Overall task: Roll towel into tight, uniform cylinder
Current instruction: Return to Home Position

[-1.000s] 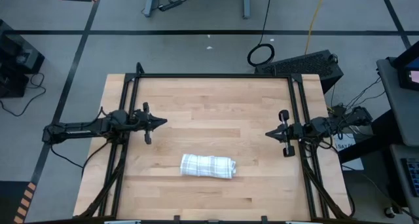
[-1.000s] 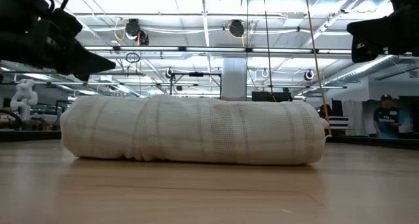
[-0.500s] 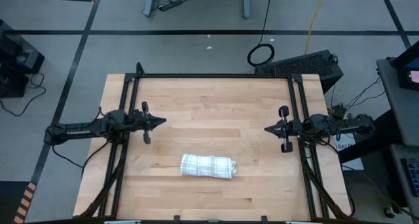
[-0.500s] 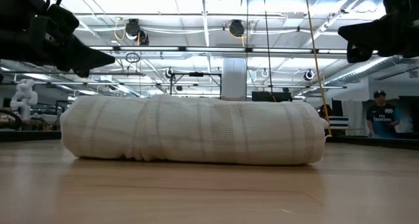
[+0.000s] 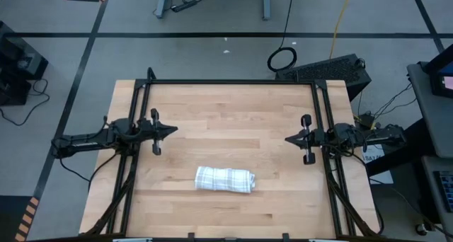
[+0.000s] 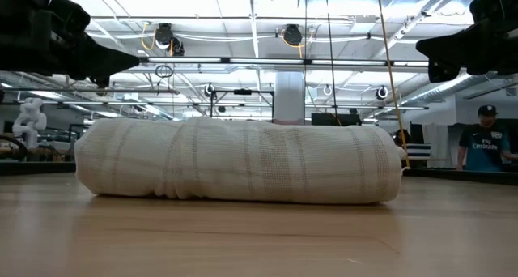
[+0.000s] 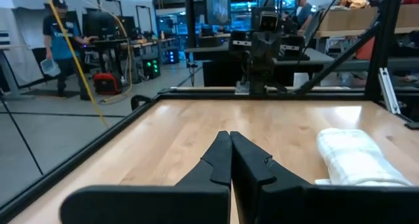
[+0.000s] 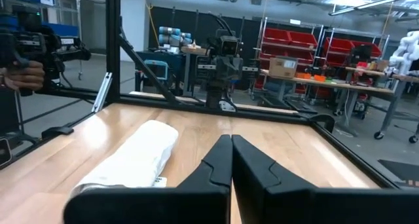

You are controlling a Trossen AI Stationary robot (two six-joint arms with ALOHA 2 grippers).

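From above, the towel is seen lying rolled into a short cylinder on the wooden table, toward the front edge and near the middle of its width. The left gripper is held over the left side of the table and the right gripper over the right side. Both are pointed inward at each other and are kept well apart from the roll.

In the low view, the towel is shown resting on the tabletop with its faint checked grid wrapped around it. The left gripper and the right gripper are seen above it, to either side. A person in a blue shirt is seen in the room behind.

In the left wrist view, the fingers of the left gripper are pressed together with nothing between them. The towel is seen off to one side on the wood.

In the right wrist view, the right gripper is likewise closed on nothing, and the towel is seen beside it on the table.
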